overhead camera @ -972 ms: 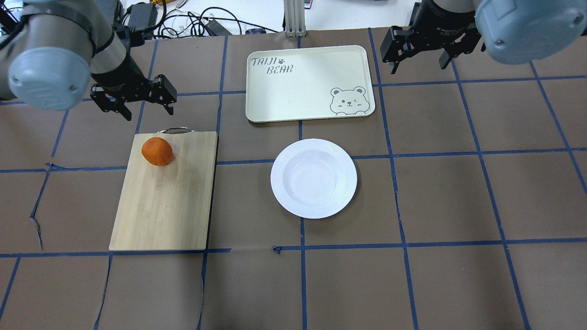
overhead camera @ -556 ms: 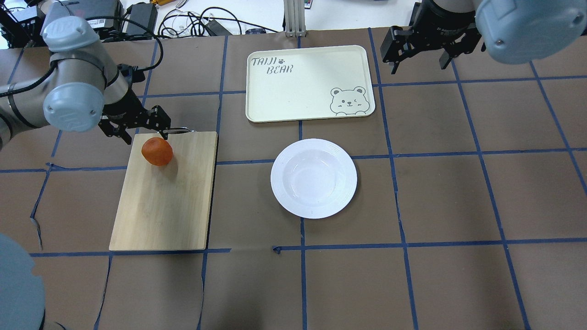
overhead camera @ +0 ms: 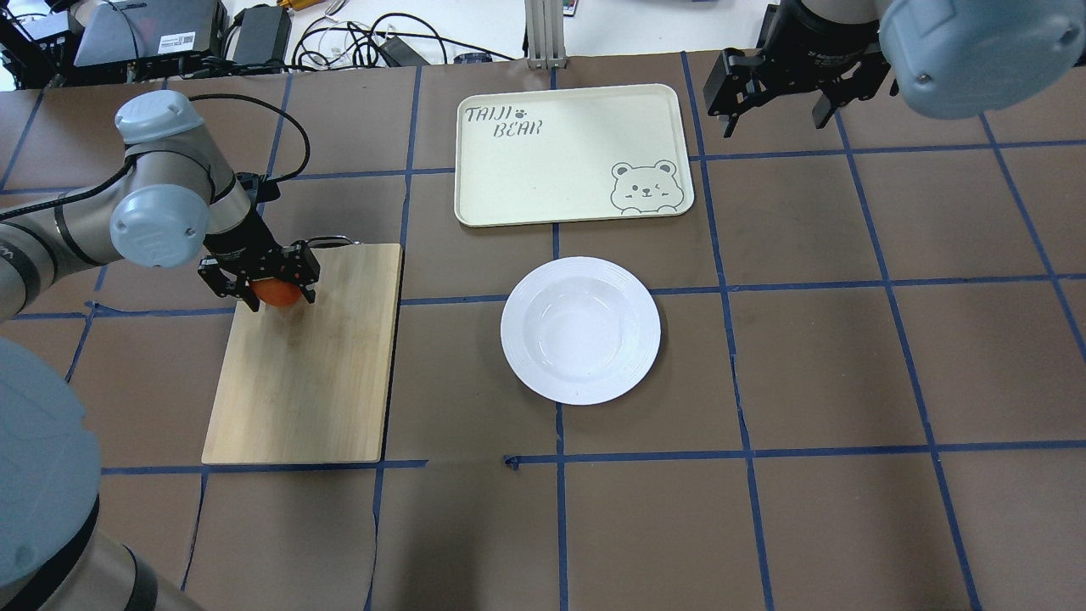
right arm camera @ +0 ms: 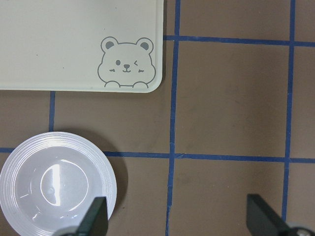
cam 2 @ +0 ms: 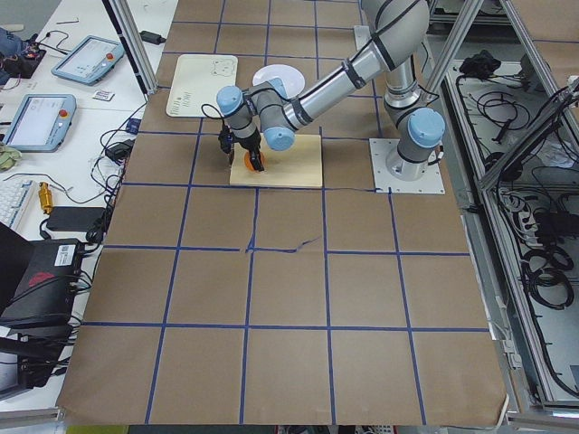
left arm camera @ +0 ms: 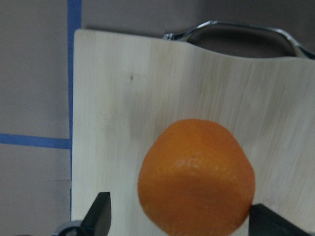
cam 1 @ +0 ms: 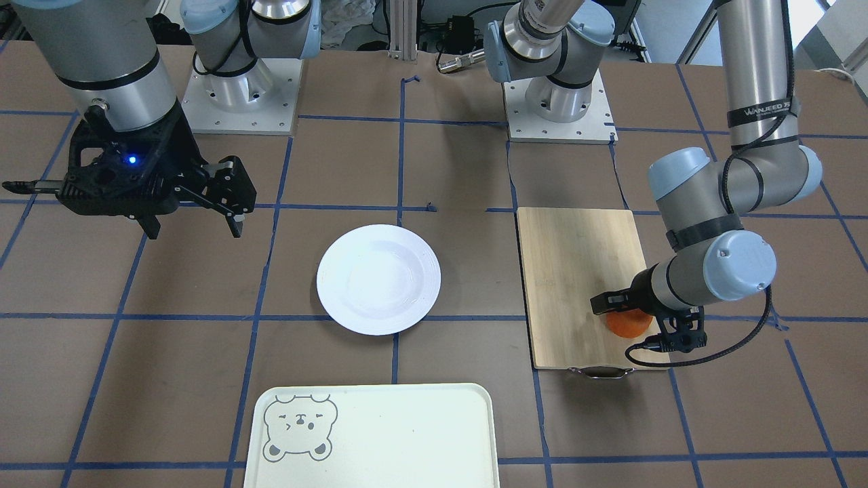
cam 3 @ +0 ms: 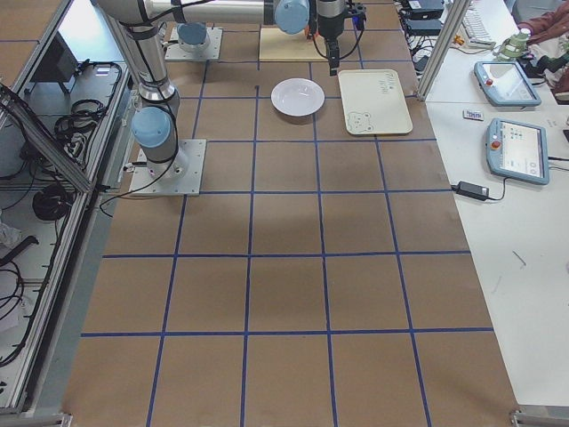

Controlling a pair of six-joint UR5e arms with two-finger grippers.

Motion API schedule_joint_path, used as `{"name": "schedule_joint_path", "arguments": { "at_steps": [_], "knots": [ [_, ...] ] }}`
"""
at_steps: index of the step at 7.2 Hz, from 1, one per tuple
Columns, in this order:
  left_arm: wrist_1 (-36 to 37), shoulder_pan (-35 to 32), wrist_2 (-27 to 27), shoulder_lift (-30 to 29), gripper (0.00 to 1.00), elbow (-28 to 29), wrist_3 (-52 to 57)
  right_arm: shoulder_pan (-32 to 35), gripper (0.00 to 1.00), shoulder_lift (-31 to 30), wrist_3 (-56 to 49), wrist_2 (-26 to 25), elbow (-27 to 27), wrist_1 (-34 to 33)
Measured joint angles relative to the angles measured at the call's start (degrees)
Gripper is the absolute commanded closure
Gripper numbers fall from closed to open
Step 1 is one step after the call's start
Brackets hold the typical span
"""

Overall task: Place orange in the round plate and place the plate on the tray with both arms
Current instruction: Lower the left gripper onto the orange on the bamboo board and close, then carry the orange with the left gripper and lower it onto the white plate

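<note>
— Where's the orange [left arm camera: 197, 177]?
— On the bamboo cutting board [overhead camera: 314, 382], near its handle end, between the spread fingers of the left end effector [overhead camera: 268, 290].
— And the round plate [overhead camera: 580, 330]?
— On the counter [overhead camera: 848, 356], near the tray [overhead camera: 568, 153] but apart from it. The right end effector [overhead camera: 775, 119] hangs spread beside the tray.
</note>
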Motion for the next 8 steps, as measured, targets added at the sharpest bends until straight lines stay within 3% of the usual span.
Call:
{"name": "schedule_joint_path", "arguments": {
  "at_steps": [2, 5, 8],
  "knots": [
    [0.3, 0.0, -0.7, -0.2, 0.85, 0.2, 0.0, 0.0, 0.0, 0.1, 0.0, 0.0, 0.0, 0.1],
    [-0.8, -1.9, -2.9, 0.8, 0.89, 3.1, -2.2, 0.0, 0.0, 0.2, 0.0, -0.1, 0.0, 0.1],
    [-3.9, -15.7, -7.1, 4.0, 0.88, 5.3, -19.3, 0.0, 0.0, 0.2, 0.0, -0.1, 0.0, 0.2]
  ]
}}
